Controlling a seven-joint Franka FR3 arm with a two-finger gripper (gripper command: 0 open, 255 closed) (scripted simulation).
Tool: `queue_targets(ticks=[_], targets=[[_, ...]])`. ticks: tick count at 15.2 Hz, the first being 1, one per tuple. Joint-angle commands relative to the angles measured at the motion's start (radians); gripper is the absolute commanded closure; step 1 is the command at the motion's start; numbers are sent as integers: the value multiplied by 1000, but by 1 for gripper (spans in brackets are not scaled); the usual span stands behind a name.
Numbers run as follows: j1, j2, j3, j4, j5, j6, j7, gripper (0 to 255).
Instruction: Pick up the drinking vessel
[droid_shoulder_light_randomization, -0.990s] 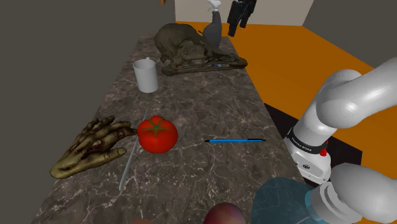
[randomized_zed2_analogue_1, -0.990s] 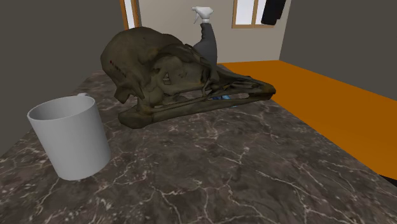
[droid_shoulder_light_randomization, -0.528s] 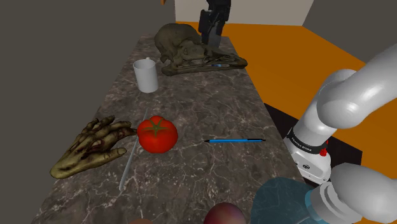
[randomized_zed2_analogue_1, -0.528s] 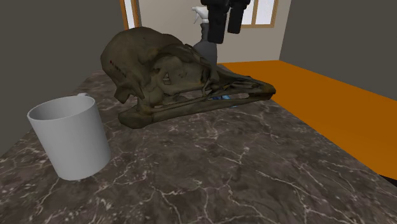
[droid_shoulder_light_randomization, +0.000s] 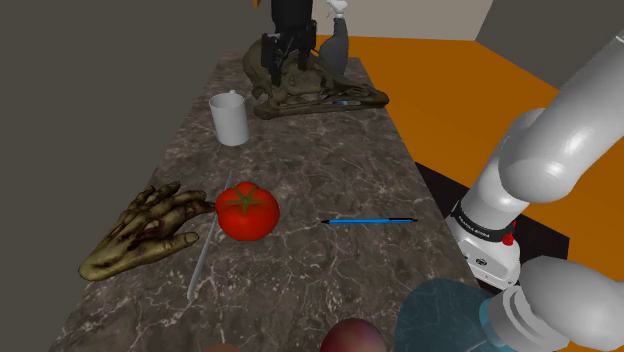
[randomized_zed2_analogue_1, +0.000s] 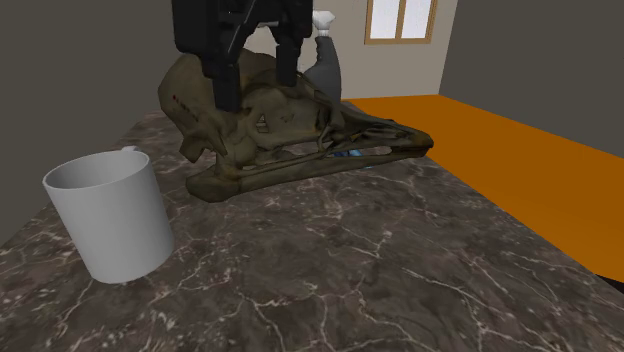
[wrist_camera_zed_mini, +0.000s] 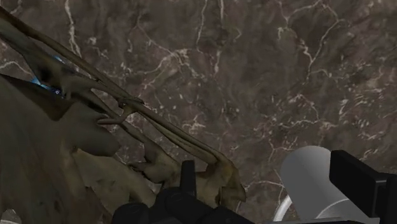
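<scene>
Grey and beige walls and an orange floor (droid_shoulder_light_randomization: 450, 90) surround a long, dark marble counter (droid_shoulder_light_randomization: 320, 160). At its far end lies an olive beaked skull (randomized_zed2_analogue_1: 300, 140). The black gripper (randomized_zed2_analogue_1: 255, 95) hangs over its cranium, jaws apart. The white mug (droid_shoulder_light_randomization: 230, 120) stands beside the skull, outside the jaws, toward the shoulder view's left.

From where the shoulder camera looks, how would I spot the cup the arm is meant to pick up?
Find the long dark marbled counter and follow it to the big olive-brown beaked skull at its far end. Just to that skull's left in the shoulder view stands the mug: a plain whitish upright cylinder, open-topped, smooth where the skull is knobbly and mottled.
</scene>
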Motion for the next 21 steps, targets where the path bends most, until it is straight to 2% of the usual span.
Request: queue_targets(ticks=[1,7,13,21], targets=[[9,73,24,62,-16,4,41,0],[56,302,77,276,-90,-9,159,0],[139,547,94,552,-173,-68,252,0],[135,556,89,462,-180,29,263,0]])
